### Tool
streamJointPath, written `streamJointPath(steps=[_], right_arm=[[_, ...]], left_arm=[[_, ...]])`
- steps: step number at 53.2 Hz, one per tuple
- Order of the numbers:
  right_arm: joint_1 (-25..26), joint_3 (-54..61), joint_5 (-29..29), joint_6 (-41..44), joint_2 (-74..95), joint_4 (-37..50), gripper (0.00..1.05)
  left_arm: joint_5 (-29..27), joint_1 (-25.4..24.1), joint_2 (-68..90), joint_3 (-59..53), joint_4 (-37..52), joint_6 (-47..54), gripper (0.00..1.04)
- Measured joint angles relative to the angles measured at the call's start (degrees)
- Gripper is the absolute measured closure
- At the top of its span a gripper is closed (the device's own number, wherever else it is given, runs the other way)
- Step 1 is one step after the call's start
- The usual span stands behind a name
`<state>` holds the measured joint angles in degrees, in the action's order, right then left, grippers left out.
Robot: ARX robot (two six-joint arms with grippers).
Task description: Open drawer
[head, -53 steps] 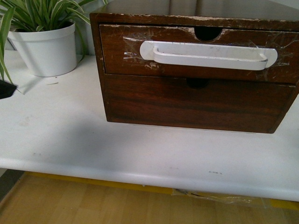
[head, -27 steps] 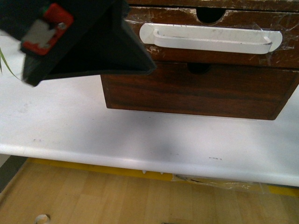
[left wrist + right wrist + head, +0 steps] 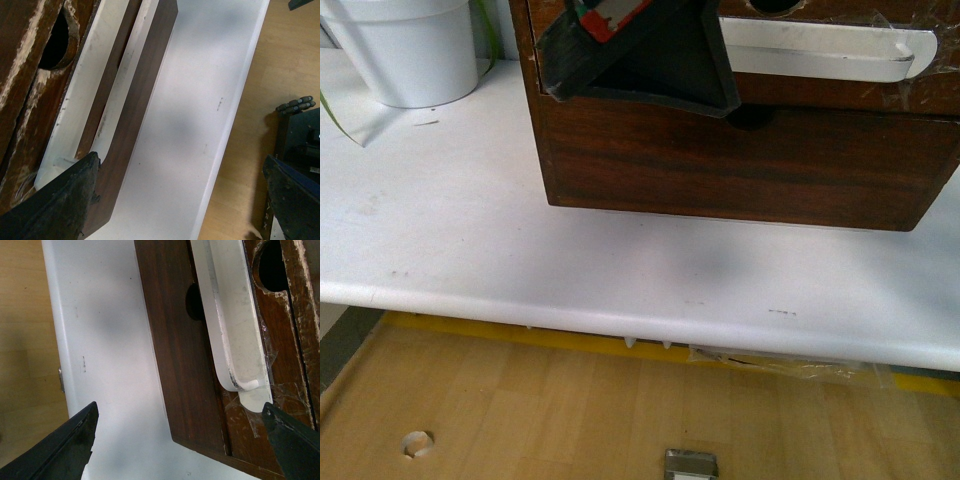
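The drawer [image 3: 840, 85] is the upper one of a dark brown scratched wooden chest, and it sits closed. Its long white handle [image 3: 830, 48] is taped on below a half-round notch [image 3: 775, 5]. The black body of my left arm [image 3: 640, 55] covers the handle's left end in the front view. In the left wrist view my left gripper [image 3: 180, 200] is open and empty. One of its fingers [image 3: 55, 205] is near the handle [image 3: 82, 115]. In the right wrist view my right gripper [image 3: 177, 445] is open and empty in front of the handle's other end [image 3: 225, 320]. It does not touch the handle.
The plain lower drawer front [image 3: 740, 160] has no handle. The chest stands on a white table [image 3: 570, 270] whose front edge is close below. A white plant pot [image 3: 405, 50] stands at the back left. Below the table is a wooden floor [image 3: 520, 410].
The black left arm has moved right across the front view and now covers the handle's left end. The chest sits higher in the picture and more floor shows. The drawer has not moved.
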<state>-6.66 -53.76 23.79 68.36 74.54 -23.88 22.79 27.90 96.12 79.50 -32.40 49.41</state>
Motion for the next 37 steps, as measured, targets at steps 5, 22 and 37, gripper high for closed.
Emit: streamJointPath(steps=[5,22,37], right_arm=[[0.11,0.0,0.09,-0.09,0.5,0.85,0.09],[0.68,0.0,0.46,-0.26,1.42,1.88,0.09],[-0.94,0.0,-0.83,-0.48,2.93,2.58,0.09]], left_arm=[[-0.35,0.33,1.68,1.49,-0.83,0.74,0.06],[-1.92,0.02,7.23,5.66,-2.05,2.32,0.06],[-1.75,-0.04,7.58,5.9,-3.61,4.31,0.06]])
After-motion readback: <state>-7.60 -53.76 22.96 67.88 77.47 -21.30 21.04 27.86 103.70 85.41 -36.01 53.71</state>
